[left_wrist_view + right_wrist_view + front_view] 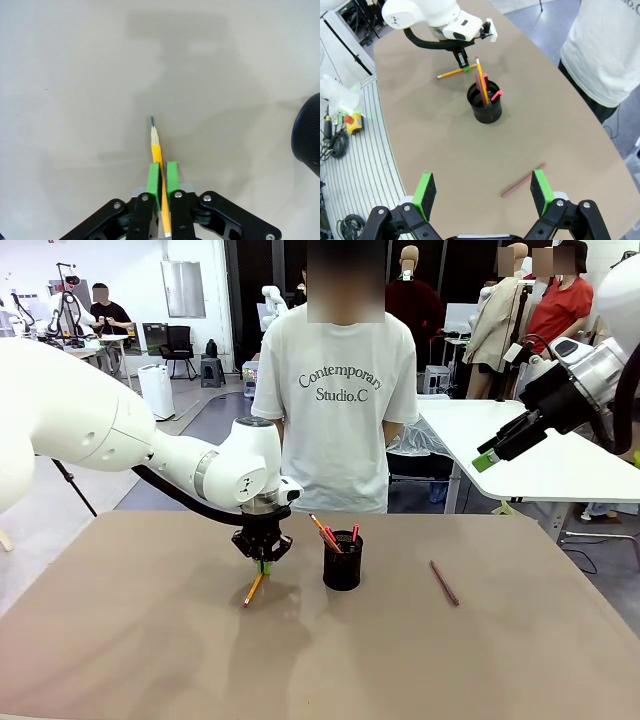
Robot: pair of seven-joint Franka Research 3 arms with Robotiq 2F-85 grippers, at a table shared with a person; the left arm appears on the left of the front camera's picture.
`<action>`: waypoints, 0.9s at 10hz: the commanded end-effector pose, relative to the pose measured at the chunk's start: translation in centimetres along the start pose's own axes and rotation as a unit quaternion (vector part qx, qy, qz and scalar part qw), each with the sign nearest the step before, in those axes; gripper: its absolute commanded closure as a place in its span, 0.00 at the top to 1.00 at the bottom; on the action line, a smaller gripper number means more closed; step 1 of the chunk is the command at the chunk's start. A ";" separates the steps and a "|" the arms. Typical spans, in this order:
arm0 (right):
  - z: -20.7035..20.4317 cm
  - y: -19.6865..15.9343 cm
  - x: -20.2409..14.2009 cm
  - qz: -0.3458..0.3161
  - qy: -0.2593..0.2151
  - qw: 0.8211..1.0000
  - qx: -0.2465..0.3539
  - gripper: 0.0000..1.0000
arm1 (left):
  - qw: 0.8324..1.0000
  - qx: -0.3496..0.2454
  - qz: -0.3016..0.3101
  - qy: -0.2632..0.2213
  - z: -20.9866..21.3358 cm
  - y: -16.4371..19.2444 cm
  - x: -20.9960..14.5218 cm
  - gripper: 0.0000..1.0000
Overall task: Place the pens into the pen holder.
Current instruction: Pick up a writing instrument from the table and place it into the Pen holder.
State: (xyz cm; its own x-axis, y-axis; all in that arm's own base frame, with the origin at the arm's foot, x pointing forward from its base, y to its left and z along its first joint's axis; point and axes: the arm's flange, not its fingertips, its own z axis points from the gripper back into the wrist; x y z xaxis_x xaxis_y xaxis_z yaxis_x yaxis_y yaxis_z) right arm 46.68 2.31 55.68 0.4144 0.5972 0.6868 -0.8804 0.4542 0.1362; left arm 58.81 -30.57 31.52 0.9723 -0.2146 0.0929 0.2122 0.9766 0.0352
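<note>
Left gripper (262, 556) pinches the slim, sharpened yellow pencil (155, 142) between green pads (154, 177) beside the black mesh pen holder (342, 564); right gripper (484, 186) gapes wide.

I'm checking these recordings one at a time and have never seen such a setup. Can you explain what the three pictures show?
Two white robot arms work at a brown table, with a person standing at the far side. The front picture looks across the table from between the arms. The other two come from cameras on each arm's wrist, looking along its fingers. The left gripper is shut on a yellow pencil, held near its tip, beside the black mesh pen holder, where some pens already stand. A maroon pen lies on the table on the holder's other side. The right gripper is open, empty and raised.
</note>
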 end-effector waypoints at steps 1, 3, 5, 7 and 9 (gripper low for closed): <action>0.1 0.0 0.0 0.003 -0.006 1.000 0.003 1.00 | 1.000 0.011 -0.009 -0.015 -0.7 0.8 -1.0 0.48; 0.1 0.0 0.0 0.003 -0.006 1.000 0.003 1.00 | 1.000 0.015 -0.017 -0.017 -0.9 0.5 -0.9 0.48; 0.1 0.0 0.0 0.003 -0.006 1.000 0.003 1.00 | 0.999 0.020 -0.021 -0.015 -1.5 0.6 -0.7 0.37; 0.1 0.0 0.0 0.003 -0.006 1.000 0.003 1.00 | 0.999 0.021 -0.027 -0.006 -1.4 0.5 -0.7 0.00; 0.1 0.0 0.0 0.003 -0.006 1.000 0.003 1.00 | 0.999 0.020 -0.031 -0.002 -1.3 0.6 -0.8 0.00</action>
State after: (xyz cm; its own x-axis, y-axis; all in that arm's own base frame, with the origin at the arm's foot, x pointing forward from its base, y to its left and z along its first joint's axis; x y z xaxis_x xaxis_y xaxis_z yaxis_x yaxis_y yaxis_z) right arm 46.68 2.31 55.68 0.4144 0.5972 0.6868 -0.8804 0.4543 0.1362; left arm 58.61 -30.42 30.88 0.9594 -0.2596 0.1103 0.2541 0.9652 0.0618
